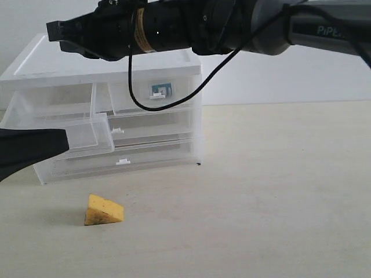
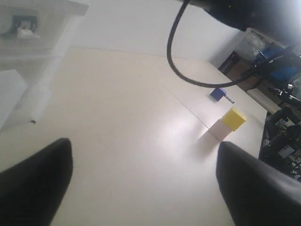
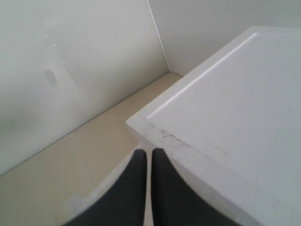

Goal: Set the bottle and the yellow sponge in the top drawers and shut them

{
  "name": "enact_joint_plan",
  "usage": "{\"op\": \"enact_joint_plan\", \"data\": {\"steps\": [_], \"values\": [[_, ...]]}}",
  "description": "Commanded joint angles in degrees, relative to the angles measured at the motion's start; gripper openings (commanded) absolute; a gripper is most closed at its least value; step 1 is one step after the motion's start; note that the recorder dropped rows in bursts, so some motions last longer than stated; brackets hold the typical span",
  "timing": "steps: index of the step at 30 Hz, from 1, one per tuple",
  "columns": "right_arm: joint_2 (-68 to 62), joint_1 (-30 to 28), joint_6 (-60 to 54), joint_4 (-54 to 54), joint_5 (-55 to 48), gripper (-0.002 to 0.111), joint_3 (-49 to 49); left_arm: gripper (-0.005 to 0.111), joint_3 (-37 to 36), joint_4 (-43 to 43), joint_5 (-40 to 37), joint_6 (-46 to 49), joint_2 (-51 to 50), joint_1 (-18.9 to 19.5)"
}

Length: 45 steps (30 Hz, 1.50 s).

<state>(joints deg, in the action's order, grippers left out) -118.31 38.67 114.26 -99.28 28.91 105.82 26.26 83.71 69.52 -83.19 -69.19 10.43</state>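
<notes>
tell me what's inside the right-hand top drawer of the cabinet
Inside the right-hand top drawer, through its clear front, a small teal-blue and white thing shows, likely the bottle. A black cable crosses its left part, and the hazy plastic blurs the rest.

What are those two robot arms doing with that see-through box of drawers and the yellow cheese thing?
They are tidying things into the translucent plastic cabinet with a white top. The small teal-blue bottle with a white cap lies inside the closed top right drawer. The top left drawer is pulled open and looks empty. The wedge-shaped yellow sponge lies untouched on the table. The left gripper hangs open beside the open drawer; the right gripper, shut, reaches over the cabinet.
</notes>
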Motion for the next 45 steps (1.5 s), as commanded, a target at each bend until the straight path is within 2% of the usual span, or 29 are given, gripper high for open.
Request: {"op": "enact_joint_plan", "data": {"steps": [1,3,4,8,10,12,16,19,23,30,37,41,45], "values": [[1.3,-0.4,0.2,-0.7,-1.0,0.0,-1.6,0.067,-0.3,-4.3,0.4,3.4,4.0,1.9],[2.5,-0.6,-1.1,-0.7,-2.2,0.0,-3.2,0.056,-0.3,-6.9,0.4,4.4,6.3,4.0],[3.2,-0.7,-1.4,-0.7,-3.0,0.0,-4.2,0.05,-0.3,-8.5,-2.8,4.1,7.4,5.1],[6.3,-2.4,-2.3,-0.7,-3.7,0.0,-8.1,0.027,-0.3,-17.8,-29.7,4.5,9.5,7.7],[8.1,-3.8,-2.7,-0.7,-3.4,0.0,-10.4,0.014,-0.3,-24.2,-35.3,9.2,8.9,7.7],[10.0,-5.0,-3.6,-0.7,-3.2,0.0,-12.7,0.004,-0.3,-28.9,-34.6,15.5,7.3,7.7],[14.0,-7.2,-5.6,-0.7,-3.1,0.0,-18.0,0.004,0.1,-36.5,-28.1,21.3,0.0,7.7],[16.8,-8.5,-7.5,-0.7,-4.4,0.0,-22.5,0.004,1.6,-37.8,-24.0,22.0,-6.7,7.7],[19.7,-10.1,-9.6,-0.7,-5.4,0.0,-26.7,0.004,5.7,-37.6,-16.4,22.0,-15.2,7.7],[20.6,-10.8,-12.0,-0.7,-6.2,0.0,-30.0,0.004,13.8,-35.8,-12.7,20.4,-24.8,7.7],[20.6,-10.8,-12.2,-0.7,-5.8,0.0,-30.5,0.004,24.4,-28.8,-13.4,12.3,-31.3,7.1],[20.6,-10.8,-11.4,-0.7,-4.0,0.0,-30.5,0.004,28.1,-28.3,-13.6,12.2,-33.7,4.7],[20.6,-10.8,-11.4,-0.7,-2.3,0.0,-30.5,0.004,28.4,-26.1,-13.3,12.2,-33.3,2.8]]}}
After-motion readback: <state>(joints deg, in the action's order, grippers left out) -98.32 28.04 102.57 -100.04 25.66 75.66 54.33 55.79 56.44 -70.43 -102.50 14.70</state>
